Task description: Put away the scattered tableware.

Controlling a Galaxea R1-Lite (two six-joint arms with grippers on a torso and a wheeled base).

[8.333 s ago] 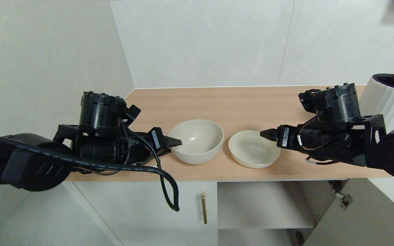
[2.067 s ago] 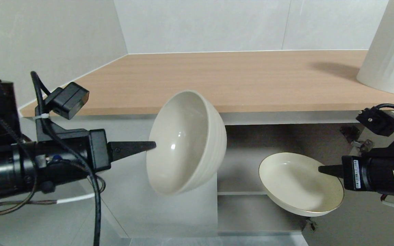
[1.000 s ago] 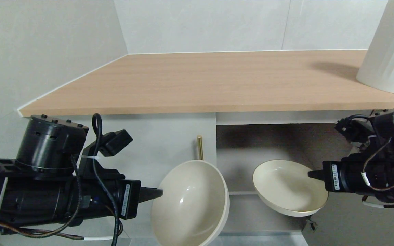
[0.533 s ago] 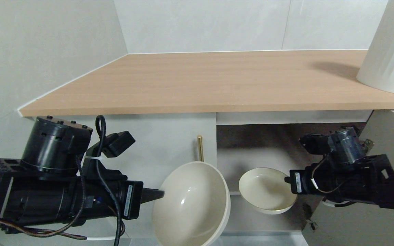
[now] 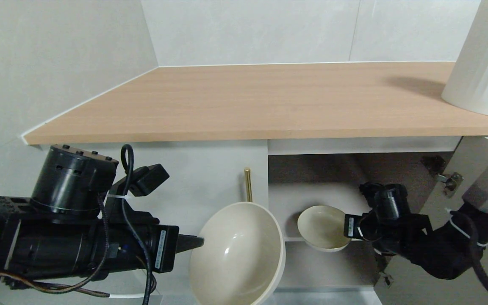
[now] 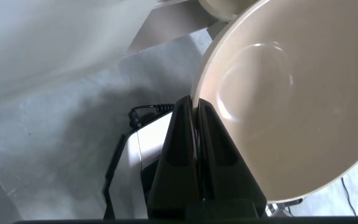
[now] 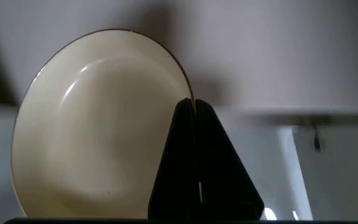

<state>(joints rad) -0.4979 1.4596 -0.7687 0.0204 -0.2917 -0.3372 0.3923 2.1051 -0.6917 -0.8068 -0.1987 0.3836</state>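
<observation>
Near left, our left gripper (image 5: 201, 242) was clamped on the deep bowl (image 5: 237, 258) by its rim, before the cupboard door (image 5: 210, 169). Farther right, our right gripper (image 5: 346, 226) pinched the shallow dish (image 5: 322, 226) by its rim in the open cupboard (image 5: 311, 169). Both seemed stiff, slippery, breakable.

Both grippers look black to me, left gripper (image 5: 199, 242) and right gripper (image 5: 345, 226), each with a white label strip. Cables black too. Bowl (image 5: 237, 254): plain glossy cream. Dish (image 5: 323, 228): same cream. From the right wrist I read a thin gold-brown line along its rim. Countertop (image 5: 269, 101): light tan wood, fine straight grain. Cabinet door (image 5: 201, 169): flat pale grey. Handle (image 5: 248, 184): brass. Wall (image 5: 248, 29): off-white tile, thin pale joints. Container (image 5: 483, 63): white with vertical ribs.
</observation>
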